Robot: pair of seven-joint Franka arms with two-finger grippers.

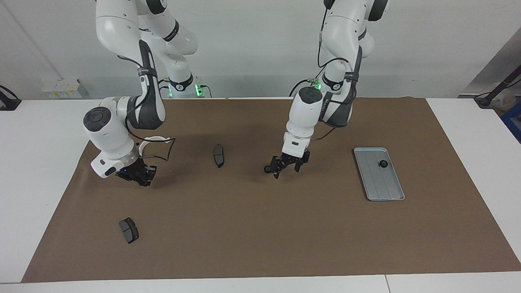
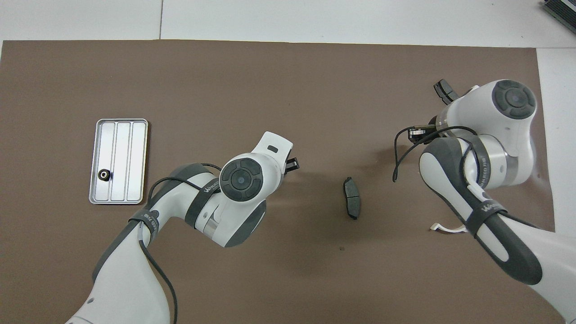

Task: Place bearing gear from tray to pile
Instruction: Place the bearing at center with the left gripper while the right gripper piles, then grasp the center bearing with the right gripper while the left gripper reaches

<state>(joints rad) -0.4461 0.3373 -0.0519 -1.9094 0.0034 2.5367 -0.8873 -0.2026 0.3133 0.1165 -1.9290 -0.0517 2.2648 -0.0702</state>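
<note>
facing view, starting at the right arm's end of the counter (image 1: 53,122): the right tool (image 1: 138,176) hangs low over the brown mat (image 1: 260,228), its fingertips a little apart and holding nothing. the white half-ring bracket (image 1: 156,139) lies just beside that arm's wrist, partly hidden by it and nearer to the robots than the tool. a dark brake pad (image 1: 128,230) lies well apart from it, farther from the robots. a second dark brake pad (image 1: 218,155) lies near the middle of the mat, between the two arms. the left tool (image 1: 285,166) hovers over bare mat beside that pad, its fingers spread wide and empty. toward the left arm's end sits the silver tray (image 1: 386,191), flat on the mat, with the small black bearing gear (image 1: 383,163) resting in it, in the part of the tray nearer to the robots. the left tool is well apart from the tray.
</note>
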